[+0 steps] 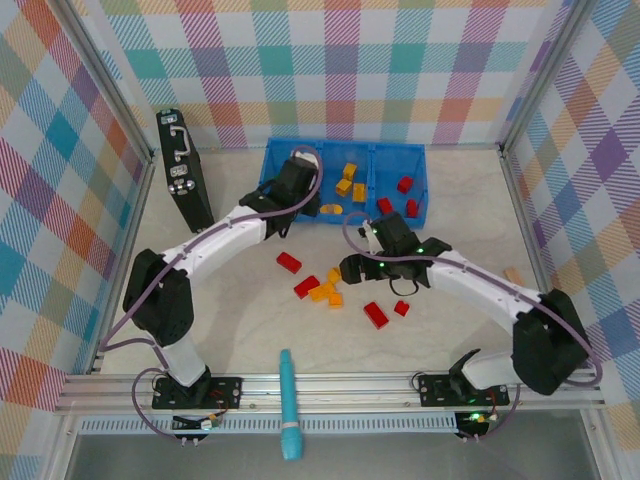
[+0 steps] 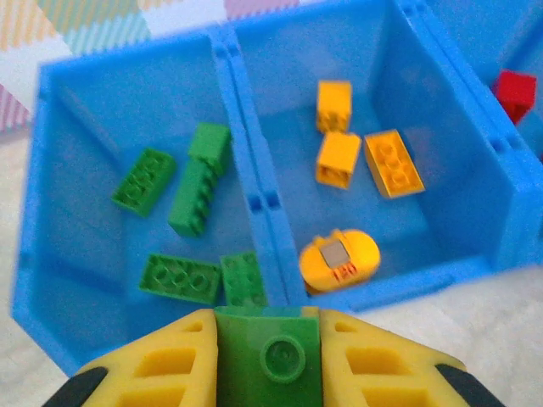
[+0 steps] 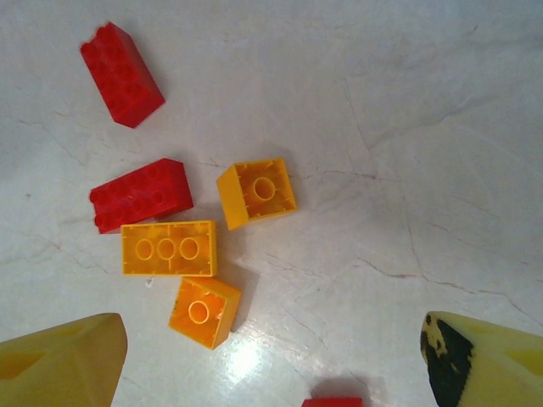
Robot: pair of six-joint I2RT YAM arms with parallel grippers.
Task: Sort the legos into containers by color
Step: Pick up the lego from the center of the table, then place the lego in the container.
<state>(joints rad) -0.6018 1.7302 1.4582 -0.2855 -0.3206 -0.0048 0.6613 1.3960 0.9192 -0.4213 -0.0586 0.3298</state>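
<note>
While my left gripper [image 2: 267, 356] clamps 1 green lego [image 2: 267, 335] at bottom ctr, blue tray [image 2: 254, 170] above holds 5 green bricks [image 2: 180, 278] in left compt, 3 orange bricks [image 2: 338, 158] + 1 rounded piece [image 2: 339, 259] marked approx "120" in middle. Right gripper [image 3: 271, 339] gapes wide over table [image 3: 407, 127]: 3 orange legos [image 3: 168, 248], 3 red legos [image 3: 140, 195].

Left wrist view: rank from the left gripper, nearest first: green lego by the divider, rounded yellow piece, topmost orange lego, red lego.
From the left gripper:
1. green lego by the divider, left compartment
2. rounded yellow piece, middle compartment, near wall
3. topmost orange lego, middle compartment
4. red lego, right compartment
</note>
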